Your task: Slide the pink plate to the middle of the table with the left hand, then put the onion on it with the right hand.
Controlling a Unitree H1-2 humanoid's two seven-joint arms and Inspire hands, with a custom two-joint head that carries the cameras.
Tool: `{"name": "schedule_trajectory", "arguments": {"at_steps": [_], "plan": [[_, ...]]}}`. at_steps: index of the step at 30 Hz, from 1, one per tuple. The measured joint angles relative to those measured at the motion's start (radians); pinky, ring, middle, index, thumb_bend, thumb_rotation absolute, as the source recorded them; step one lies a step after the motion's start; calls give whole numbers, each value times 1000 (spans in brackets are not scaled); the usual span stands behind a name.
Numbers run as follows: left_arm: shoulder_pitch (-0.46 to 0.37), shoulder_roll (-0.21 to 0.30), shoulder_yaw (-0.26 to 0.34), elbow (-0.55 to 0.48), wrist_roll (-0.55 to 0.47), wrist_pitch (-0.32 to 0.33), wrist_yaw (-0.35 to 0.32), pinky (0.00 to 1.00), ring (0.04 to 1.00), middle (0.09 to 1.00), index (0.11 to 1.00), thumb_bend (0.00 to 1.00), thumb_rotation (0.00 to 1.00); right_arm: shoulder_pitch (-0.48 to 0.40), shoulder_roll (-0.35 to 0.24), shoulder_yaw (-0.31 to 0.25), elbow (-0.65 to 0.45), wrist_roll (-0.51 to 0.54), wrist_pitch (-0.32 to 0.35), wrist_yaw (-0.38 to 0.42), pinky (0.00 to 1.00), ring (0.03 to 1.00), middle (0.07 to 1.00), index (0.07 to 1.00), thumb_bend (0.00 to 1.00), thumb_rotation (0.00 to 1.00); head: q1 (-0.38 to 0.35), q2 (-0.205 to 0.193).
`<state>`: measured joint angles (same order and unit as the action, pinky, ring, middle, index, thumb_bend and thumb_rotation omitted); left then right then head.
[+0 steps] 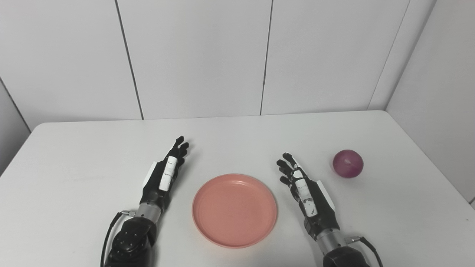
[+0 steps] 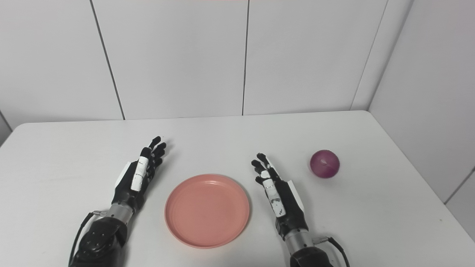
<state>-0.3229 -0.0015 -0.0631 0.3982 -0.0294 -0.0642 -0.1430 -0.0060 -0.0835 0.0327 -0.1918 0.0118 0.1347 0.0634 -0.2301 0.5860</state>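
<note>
Plate (image 1: 234, 210) in pink is seen lying flat on the white surface (image 1: 74, 163), near the front edge and about midway across, right between the 2 arms. Nothing is carried on it; its shallow inner face is bare and its rim is raised all round.

The left robot hand (image 1: 166, 174) is stretched out to the left of the plate, fingers extended and pointing away toward the far wall, slightly spread, nothing held. It is set just beside the plate's left rim, though no contact is made with it. Whether the palm is resting on the surface or hanging just above it cannot be told.

The right robot hand (image 1: 302, 187) is spotted on the opposite side, just off the plate's right rim and apart from it. Its fingers are likewise extended and fanned a little, angled toward the far left, and nothing is gripped there either. A black cable is seen looping out by each wrist.

The onion (image 1: 347, 163), round and purple, is found well over to the right, sitting alone on the surface, beyond and to the right of the right robot hand's fingertips. It is clear of the hand and well apart from the plate. Behind the surface, white wall panels (image 1: 193, 55) are lined up across the back, with another wall closing in at the right.
</note>
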Motion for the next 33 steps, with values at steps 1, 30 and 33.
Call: {"name": "schedule_trajectory", "arguments": {"at_steps": [1, 30, 33], "plan": [[1, -1, 0, -1, 0, 0, 3, 1000, 982, 962, 973, 780, 1000, -9, -13, -5, -4, -14, 0, -1, 862, 910, 895, 940, 904, 956, -5, -5], [2, 3, 8, -7, -52, 14, -36, 1000, 963, 955, 983, 809, 998, -298, -469, 18, 100, -829, 1, -15, 644, 765, 789, 798, 817, 682, -54, -32], [2, 3, 8, -7, -52, 14, -37, 1000, 961, 953, 984, 806, 995, -298, -481, 33, 154, -859, 0, -18, 616, 741, 772, 786, 825, 648, -52, -34]]}}
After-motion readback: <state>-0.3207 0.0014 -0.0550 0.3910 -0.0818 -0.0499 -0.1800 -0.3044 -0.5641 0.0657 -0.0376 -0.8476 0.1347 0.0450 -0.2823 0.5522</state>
